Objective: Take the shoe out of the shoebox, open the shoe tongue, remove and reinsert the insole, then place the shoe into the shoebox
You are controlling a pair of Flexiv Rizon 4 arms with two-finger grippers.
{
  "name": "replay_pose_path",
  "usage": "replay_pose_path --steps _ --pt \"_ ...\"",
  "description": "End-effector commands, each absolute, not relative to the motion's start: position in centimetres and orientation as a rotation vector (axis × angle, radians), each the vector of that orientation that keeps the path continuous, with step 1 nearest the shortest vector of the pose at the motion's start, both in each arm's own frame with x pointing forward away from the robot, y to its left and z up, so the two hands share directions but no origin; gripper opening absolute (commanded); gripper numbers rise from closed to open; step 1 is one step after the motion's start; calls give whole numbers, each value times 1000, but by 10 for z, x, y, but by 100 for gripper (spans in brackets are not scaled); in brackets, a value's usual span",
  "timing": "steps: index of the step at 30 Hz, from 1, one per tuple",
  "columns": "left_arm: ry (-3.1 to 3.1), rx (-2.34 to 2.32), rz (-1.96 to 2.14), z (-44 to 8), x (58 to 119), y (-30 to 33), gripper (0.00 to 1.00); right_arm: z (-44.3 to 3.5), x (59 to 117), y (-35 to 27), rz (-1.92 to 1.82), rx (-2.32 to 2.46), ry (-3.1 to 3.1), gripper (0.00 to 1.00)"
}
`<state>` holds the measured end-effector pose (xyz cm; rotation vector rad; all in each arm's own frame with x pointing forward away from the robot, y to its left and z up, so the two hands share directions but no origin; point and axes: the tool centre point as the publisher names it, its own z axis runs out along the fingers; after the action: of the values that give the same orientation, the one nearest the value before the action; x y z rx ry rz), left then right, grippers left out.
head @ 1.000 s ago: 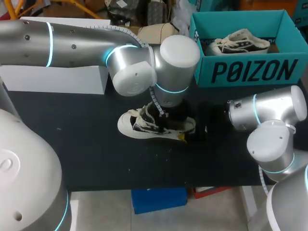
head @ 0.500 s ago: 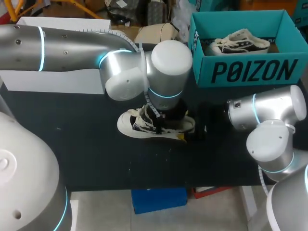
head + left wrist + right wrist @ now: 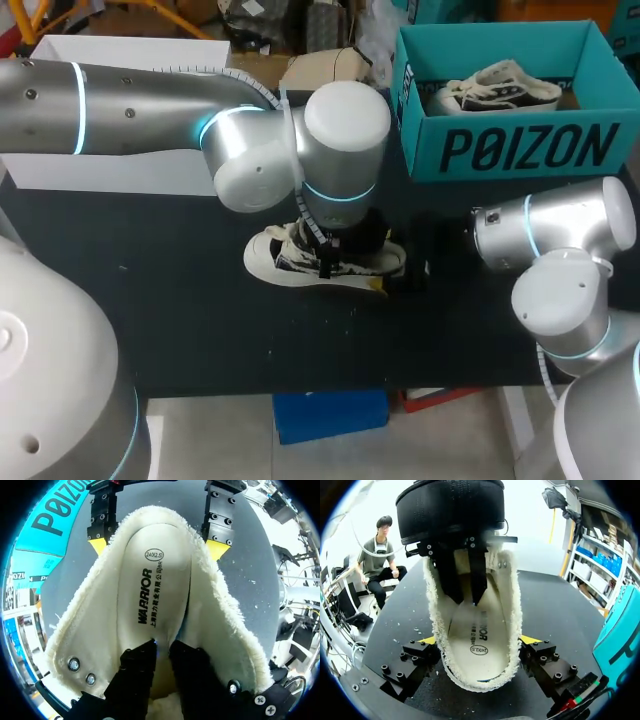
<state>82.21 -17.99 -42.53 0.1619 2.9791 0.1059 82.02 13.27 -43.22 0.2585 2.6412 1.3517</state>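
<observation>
The shoe (image 3: 300,262) lies out of the box on the dark surface (image 3: 180,300), near its middle, with the toe to the left and the heel to the right. Its mouth is spread wide, showing the fleecy cream lining, and the insole (image 3: 152,580) lies flat inside. The left arm (image 3: 150,95) comes in from the left and bends down over the shoe. The left hand (image 3: 162,645) points into the shoe's mouth. Its two dark fingers stand a narrow gap apart, with nothing seen between them, and their tips are at the insole about midway along it. The right arm (image 3: 550,235) comes in from the right, low over the surface, and the right hand (image 3: 478,641) is at the heel. Its yellow-tipped fingers stand wide apart, one against each outer side of the heel, gripping the shoe there. The teal shoebox (image 3: 520,150) stands at the far right of the surface, well apart from the shoe, with its top open. A second shoe (image 3: 495,88) lies on its side inside it. A white box (image 3: 120,165) sits at the far left edge, partly behind the left arm.
</observation>
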Motion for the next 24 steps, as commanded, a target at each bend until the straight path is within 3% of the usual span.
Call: replay_pose_path --steps 1,24 --pt "3007 198 75 -455 825 -183 0 -432 820 130 1349 260 2643 0" --pt "3037 202 -118 -395 797 -195 0 -432 820 130 1349 260 2643 0"
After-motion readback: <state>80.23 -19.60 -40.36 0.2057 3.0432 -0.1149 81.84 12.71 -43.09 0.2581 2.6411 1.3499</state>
